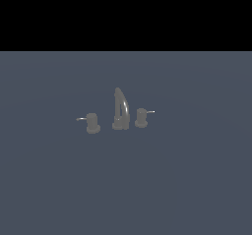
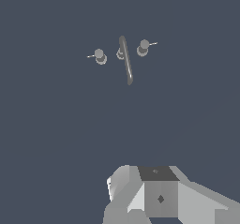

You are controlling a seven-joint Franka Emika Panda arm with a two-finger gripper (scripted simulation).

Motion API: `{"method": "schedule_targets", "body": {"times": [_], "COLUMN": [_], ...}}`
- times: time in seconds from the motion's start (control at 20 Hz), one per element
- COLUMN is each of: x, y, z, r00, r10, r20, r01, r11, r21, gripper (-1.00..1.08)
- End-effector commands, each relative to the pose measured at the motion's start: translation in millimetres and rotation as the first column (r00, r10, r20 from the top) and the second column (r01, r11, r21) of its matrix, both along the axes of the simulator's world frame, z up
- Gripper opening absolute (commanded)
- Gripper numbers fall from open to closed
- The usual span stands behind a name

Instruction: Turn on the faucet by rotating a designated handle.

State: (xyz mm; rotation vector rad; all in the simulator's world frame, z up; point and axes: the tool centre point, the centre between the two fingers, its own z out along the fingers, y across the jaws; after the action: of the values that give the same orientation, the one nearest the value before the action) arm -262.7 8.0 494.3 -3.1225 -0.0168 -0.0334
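The faucet [image 1: 120, 110] stands small and dull grey mid-floor, its tall curved spout carrying a shiny streak. The handle [image 1: 141, 117] is the smaller knob on the exterior view's right of the spout, with a short pale pin pointing outward. In the wrist view the faucet [image 2: 125, 59] is far off, and the handle [image 2: 99, 56] is the smaller knob with the shorter pin. My gripper [image 2: 154, 197] shows only as grey blocky parts at the picture's edge, far from the faucet and holding nothing. Its fingertips are not clear. It does not show in the exterior view.
A larger grey knob [image 1: 92, 123] with a longer pin sits on the spout's other side; it also shows in the wrist view [image 2: 143, 47]. The faucet rests on a flat dark blue-grey floor [image 1: 187, 180].
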Motion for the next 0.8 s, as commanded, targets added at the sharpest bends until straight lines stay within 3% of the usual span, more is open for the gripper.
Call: {"method": "schedule_targets", "body": {"times": [0.0,0.4,0.75], "x": [0.0,9.4,33.7], "y": [0.0,4.4,13.8], "z": [0.0,-12.0,-41.9], "r00": [1.0,0.999,0.991], "r10": [0.0,-0.038,-0.133], "r20": [0.0,-0.001,-0.003], "r01": [0.0,0.038,0.133], "r11": [1.0,0.999,0.991], "r21": [0.0,0.0,0.001], "gripper": [-1.0,-1.0,-1.0]}}
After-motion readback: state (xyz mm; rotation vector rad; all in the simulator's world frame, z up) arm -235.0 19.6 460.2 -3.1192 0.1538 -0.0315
